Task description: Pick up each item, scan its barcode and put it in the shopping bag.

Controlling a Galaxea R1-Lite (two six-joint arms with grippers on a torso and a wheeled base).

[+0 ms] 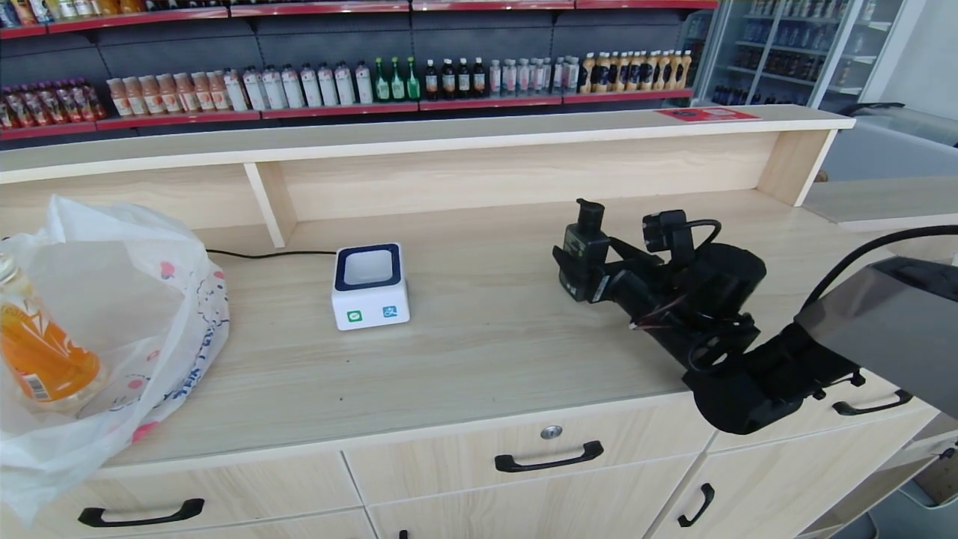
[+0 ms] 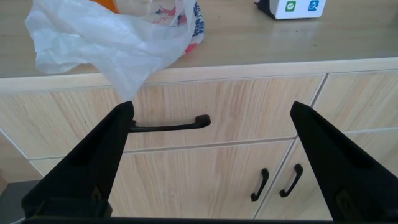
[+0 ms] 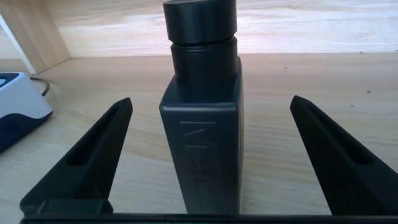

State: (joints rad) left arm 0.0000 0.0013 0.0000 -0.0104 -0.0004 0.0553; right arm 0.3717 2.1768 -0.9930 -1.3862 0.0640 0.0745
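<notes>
A dark square bottle (image 1: 586,228) with a round black cap stands upright on the wooden counter (image 1: 479,337), right of centre. My right gripper (image 1: 580,271) is open around it; in the right wrist view the bottle (image 3: 202,130) stands between the spread fingers, touching neither. The white scanner (image 1: 370,288) with a dark blue top sits mid-counter. The translucent shopping bag (image 1: 127,269) lies at the left with an orange drink bottle (image 1: 41,352) inside. My left gripper (image 2: 211,109) is open and empty, below the counter's front edge, facing the drawers under the bag (image 2: 112,37).
A raised wooden shelf (image 1: 449,138) with a divider runs along the counter's back. The scanner's black cable (image 1: 262,255) trails left toward the bag. Drawer fronts with black handles (image 2: 168,126) lie below the edge. Stocked shop shelves stand behind.
</notes>
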